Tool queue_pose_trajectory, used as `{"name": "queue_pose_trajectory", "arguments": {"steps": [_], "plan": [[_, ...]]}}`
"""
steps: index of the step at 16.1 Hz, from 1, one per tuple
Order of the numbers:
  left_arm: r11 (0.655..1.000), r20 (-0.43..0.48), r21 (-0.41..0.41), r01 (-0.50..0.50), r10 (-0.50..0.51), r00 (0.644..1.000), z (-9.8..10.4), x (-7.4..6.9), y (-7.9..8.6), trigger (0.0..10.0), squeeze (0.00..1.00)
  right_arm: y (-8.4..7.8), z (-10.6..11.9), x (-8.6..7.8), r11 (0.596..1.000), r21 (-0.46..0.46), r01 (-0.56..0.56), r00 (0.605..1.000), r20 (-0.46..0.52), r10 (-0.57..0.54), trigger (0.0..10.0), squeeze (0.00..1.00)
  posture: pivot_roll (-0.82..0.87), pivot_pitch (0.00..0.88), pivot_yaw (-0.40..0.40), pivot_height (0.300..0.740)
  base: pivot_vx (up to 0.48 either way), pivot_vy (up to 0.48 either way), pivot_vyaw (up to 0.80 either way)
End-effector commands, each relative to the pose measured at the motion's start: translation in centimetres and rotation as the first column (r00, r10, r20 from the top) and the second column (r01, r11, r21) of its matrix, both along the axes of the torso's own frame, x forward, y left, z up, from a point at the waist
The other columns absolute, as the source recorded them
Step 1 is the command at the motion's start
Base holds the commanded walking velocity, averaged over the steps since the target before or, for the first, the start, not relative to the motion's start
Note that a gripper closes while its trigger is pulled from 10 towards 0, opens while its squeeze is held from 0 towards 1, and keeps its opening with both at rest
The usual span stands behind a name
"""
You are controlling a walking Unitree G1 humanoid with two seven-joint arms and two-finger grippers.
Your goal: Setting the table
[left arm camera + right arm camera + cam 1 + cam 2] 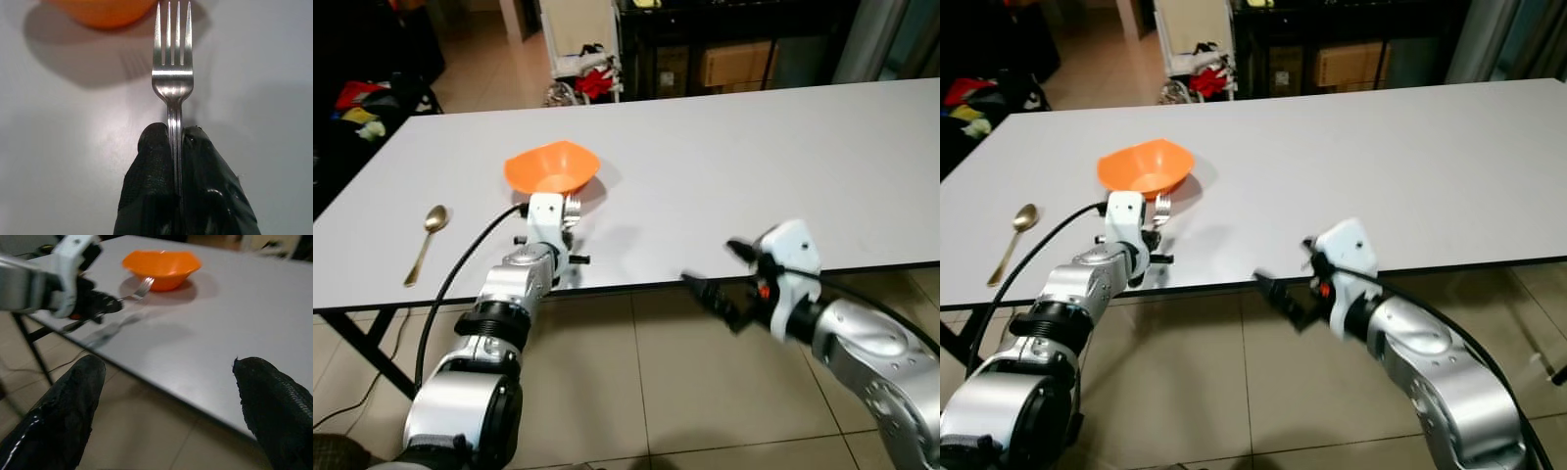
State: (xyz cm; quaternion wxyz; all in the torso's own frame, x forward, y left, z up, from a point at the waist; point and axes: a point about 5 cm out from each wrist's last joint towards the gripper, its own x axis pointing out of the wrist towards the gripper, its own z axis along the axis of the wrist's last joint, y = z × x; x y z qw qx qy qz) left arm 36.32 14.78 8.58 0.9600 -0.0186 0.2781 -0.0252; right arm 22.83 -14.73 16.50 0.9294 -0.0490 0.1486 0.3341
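Here my left claw (176, 147) pinches the fork (172, 63) by its handle, tines toward the orange bowl (552, 166), ready for laying beside it near the desk's (754, 166) front edge. My right claw (729, 279) waits spread apart, off that edge.

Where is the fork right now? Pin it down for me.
The fork is clamped in the left gripper, held just above the white table near its front edge, tines pointing at the orange bowl just beyond it.
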Motion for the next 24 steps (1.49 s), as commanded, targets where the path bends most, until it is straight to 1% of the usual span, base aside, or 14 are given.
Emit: {"name": "queue_pose_trajectory", "arguments": {"steps": [1,2,4,8,10,15,17,18,20,23,24], "plan": [[0.999,0.014,-0.006,-0.042,0.042,0.999,0.5,0.5,0.5,10.0,0.0,0.4,0.4,-0.4,0.999,0.018,-0.047,0.999,-0.007,0.048,10.0,0.0,-0.14,0.0,0.102,0.74,0.0,0.0,0.0],[0.997,0.011,-0.009,-0.075,0.075,0.997,0.3,0.6,0.5,10.0,0.0,0.5,0.5,-0.5,0.998,0.013,-0.057,0.998,-0.011,0.057,10.0,0.0,-0.15,0.0,0.103,0.74,0.0,0.0,0.0],[0.994,0.014,-0.018,-0.105,0.105,0.994,0.2,0.7,0.5,10.0,0.0,0.5,0.6,-0.6,0.998,0.013,-0.062,0.998,-0.013,0.062,10.0,0.0,-0.15,0.0,0.102,0.74,0.0,0.0,0.0],[0.987,0.048,-0.025,-0.157,0.159,0.986,0.4,1.1,0.3,10.0,0.0,0.6,0.8,-0.7,0.997,0.013,-0.071,0.997,-0.023,0.071,10.0,0.0,-0.16,0.0,0.094,0.74,0.0,0.0,0.0],[0.987,0.042,-0.031,-0.159,0.161,0.986,0.2,1.1,0.3,10.0,0.0,0.7,0.9,-0.9,0.997,0.011,-0.079,0.996,-0.029,0.079,10.0,0.0,-0.17,0.0,0.094,0.74,0.0,0.0,0.0],[0.989,0.046,-0.051,-0.136,0.139,0.989,0.2,1.2,-0.6,10.0,0.0,0.7,1.2,-1.1,0.997,0.008,-0.075,0.997,-0.03,0.075,10.0,0.0,-0.19,0.0,0.099,0.74,0.0,0.0,0.0],[0.989,0.048,-0.091,-0.118,0.123,0.991,0.4,1.3,-1.4,10.0,0.0,0.7,1.3,-1.3,0.997,0.001,-0.075,0.996,-0.036,0.075,10.0,0.0,-0.21,0.0,0.097,0.74,0.0,0.0,0.0],[0.988,0.047,-0.097,-0.118,0.123,0.991,0.5,1.3,-1.5,10.0,0.0,0.7,1.3,-1.3,0.997,0.001,-0.076,0.996,-0.037,0.076,10.0,0.0,-0.21,0.0,0.097,0.74,0.0,0.0,0.0],[0.988,0.043,-0.09,-0.123,0.127,0.991,0.4,1.3,-2.0,10.0,0.0,0.7,1.4,-1.4,0.997,-0.001,-0.076,0.996,-0.039,0.076,10.0,0.0,-0.22,0.0,0.102,0.74,0.0,0.0,0.0],[0.984,0.048,-0.071,-0.165,0.168,0.985,0.5,1.4,-1.7,10.0,0.0,0.8,1.4,-1.5,0.997,-0.002,-0.072,0.997,-0.04,0.072,10.0,0.0,-0.22,0.0,0.104,0.74,0.0,0.0,0.0],[0.985,0.051,-0.063,-0.16,0.163,0.985,0.5,1.4,-1.8,10.0,0.04,0.8,1.5,-1.5,0.997,-0.001,-0.072,0.997,-0.041,0.072,10.0,0.0,-0.23,0.0,0.106,0.74,0.0,0.0,0.0]]}}
